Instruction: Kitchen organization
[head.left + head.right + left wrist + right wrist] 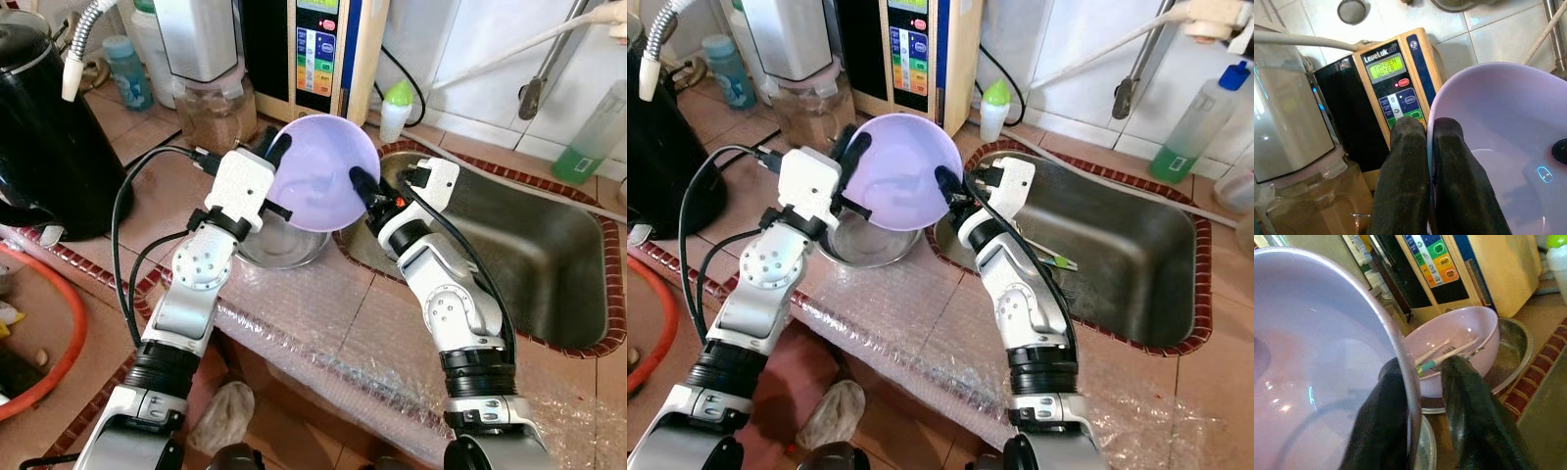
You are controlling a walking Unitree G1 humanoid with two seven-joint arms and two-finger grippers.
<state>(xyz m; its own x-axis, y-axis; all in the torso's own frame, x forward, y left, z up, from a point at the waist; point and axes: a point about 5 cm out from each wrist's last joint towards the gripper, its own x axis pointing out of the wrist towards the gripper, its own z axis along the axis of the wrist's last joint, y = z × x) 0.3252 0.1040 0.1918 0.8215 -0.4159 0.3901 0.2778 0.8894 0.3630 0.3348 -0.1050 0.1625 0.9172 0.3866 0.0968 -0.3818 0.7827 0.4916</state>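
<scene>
We hold the round lilac plastic bowl [318, 171] tilted above the steel bowl [284, 247] on the tiled surface [147, 196]. Left gripper [1425, 134] jaws pinch one rim, presumably for steadiness; right gripper [1422, 374] jaws stand open around the opposite rim. Behind, a pink bowl [1459, 340] holds utensils [1442, 355], nested in another steel bowl.

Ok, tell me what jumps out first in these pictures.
A lilac bowl is held tilted above the counter, the left gripper pinching one rim, the right gripper open around the opposite rim. Under it sits a steel bowl beside the sink; behind, a pink bowl holds utensils.
</scene>
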